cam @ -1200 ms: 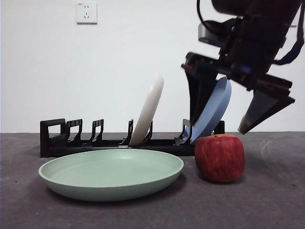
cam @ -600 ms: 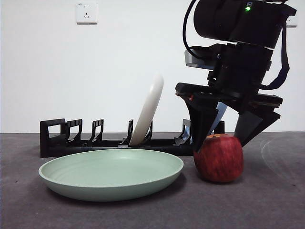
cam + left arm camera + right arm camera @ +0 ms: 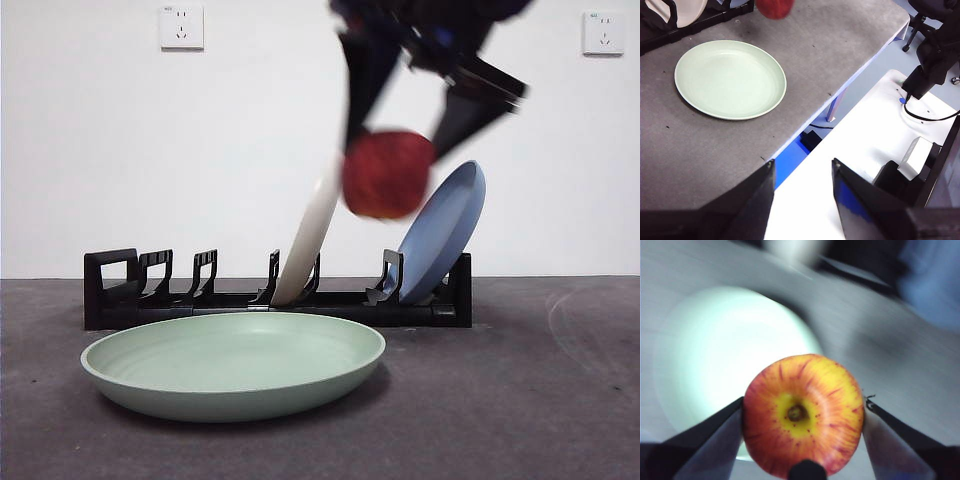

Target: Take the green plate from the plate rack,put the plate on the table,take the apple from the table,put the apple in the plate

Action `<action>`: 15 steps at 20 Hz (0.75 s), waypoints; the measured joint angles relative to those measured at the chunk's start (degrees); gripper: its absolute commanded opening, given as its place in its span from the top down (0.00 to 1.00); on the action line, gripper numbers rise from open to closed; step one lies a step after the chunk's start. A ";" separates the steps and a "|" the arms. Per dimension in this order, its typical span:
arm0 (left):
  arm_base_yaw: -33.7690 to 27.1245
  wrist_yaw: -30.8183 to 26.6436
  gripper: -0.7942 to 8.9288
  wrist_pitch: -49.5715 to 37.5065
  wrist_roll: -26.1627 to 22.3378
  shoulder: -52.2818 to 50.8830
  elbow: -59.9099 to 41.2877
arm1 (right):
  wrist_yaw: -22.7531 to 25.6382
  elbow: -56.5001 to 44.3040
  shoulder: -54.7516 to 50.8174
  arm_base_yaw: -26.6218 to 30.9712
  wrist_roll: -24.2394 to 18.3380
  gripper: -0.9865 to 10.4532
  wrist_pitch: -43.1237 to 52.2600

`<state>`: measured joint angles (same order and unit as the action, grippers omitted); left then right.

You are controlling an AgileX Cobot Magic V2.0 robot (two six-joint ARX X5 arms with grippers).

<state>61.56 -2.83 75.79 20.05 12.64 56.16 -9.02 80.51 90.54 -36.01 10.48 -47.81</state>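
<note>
Holding the streaky red apple (image 3: 387,173) clamped in my right gripper (image 3: 802,412) above the matte mint-green round plate (image 3: 233,364); left gripper (image 3: 802,187) spread apart; I read no writing

Red apple (image 3: 387,174) held aloft; green plate (image 3: 233,364) flat on table (image 3: 560,400).
</note>
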 measured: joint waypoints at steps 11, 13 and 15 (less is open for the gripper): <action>0.00 -0.22 0.72 0.00 0.17 0.00 0.00 | -2.08 0.52 0.90 -11.32 1.11 0.92 19.89; 0.00 -0.22 0.72 0.00 0.17 0.00 0.00 | 1.20 0.52 2.97 -12.68 1.11 0.92 20.04; 0.00 -0.22 0.72 0.00 0.17 0.00 0.00 | 2.73 0.52 5.29 -13.22 1.11 0.92 20.00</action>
<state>61.56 -3.05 75.79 20.23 12.64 56.16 -6.28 81.03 95.83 -49.23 11.60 -27.81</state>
